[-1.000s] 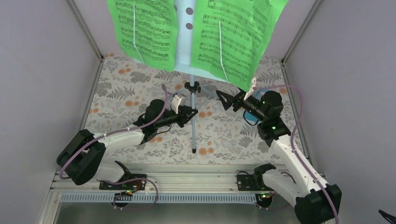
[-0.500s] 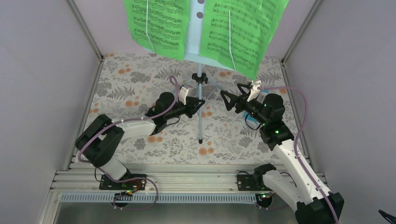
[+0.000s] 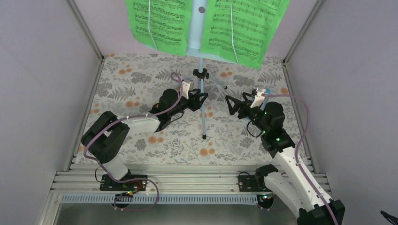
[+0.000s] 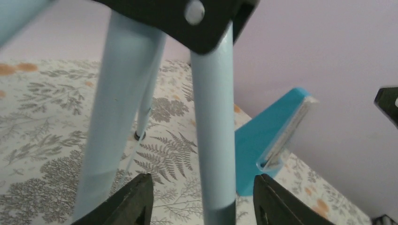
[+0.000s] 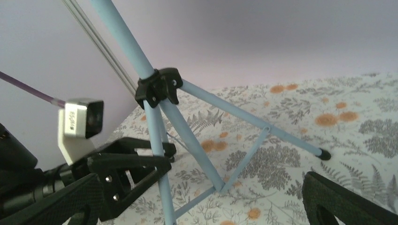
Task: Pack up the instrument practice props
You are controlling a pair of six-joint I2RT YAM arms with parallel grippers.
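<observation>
The pale blue tripod music stand [image 3: 202,110] stands mid-table, its desk [image 3: 195,28] holding two green sheet-music pages [image 3: 159,21]. My left gripper [image 3: 199,99] is open, its fingers either side of a stand leg [image 4: 213,140] just below the black hub, with a gap on both sides. My right gripper [image 3: 232,105] is open and empty to the right of the stand, facing its legs [image 5: 187,136]. The blue wedge metronome [image 4: 265,138] stands on the cloth beyond the stand. In the top view it is mostly hidden by my right arm.
A floral cloth [image 3: 126,89] covers the table. Grey walls [image 3: 42,84] close in the left, right and back. The stand's feet [image 5: 324,153] spread over the cloth's middle. My left gripper and its white camera [image 5: 77,124] show in the right wrist view.
The stand has shifted right and toward the back, together with my left gripper at its leg. My right gripper has dropped slightly and stayed open.
</observation>
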